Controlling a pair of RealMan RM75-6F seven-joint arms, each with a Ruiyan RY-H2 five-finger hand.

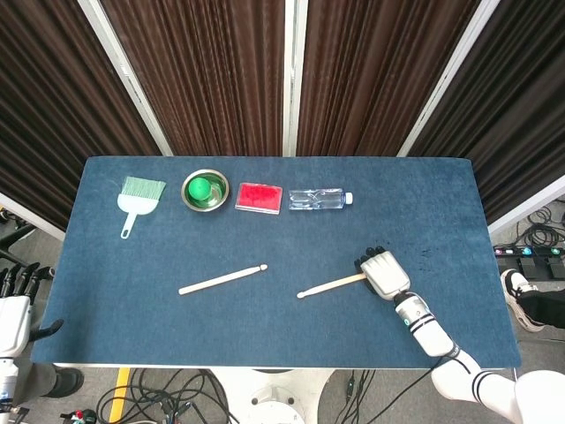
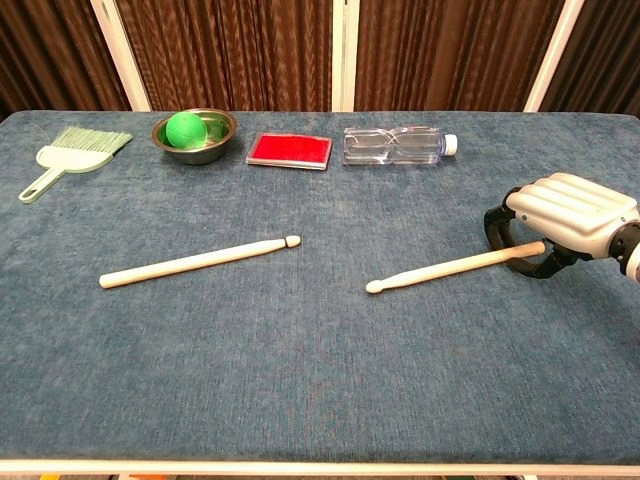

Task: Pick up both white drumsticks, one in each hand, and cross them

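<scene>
Standing at the very start: neither white drumstick is lifted, and no crossing has begun. Right drumstick [image 2: 455, 269]: flat on the blue table [image 2: 320, 380], butt end under the right hand [image 2: 560, 225], rounded tip pointing toward the table's middle. The right hand is palm down over that butt end, fingers [image 2: 497, 224] curled round it but, from the chest view, not plainly clamped; whether they actually grip the stick cannot be told. Left drumstick [image 2: 198, 261]: flat on the cloth, well apart from its partner, untouched. Left hand [image 1: 16, 300]: off the table's near left corner in the head view, holding nothing, fingers apart. Along the far edge, not part of the job: a green brush, a metal bowl with a green ball, a red pad, a clear bottle lying on its side. Remaining, by my reckoning: secure and lift the right stick, fetch the left, then cross the two.
</scene>
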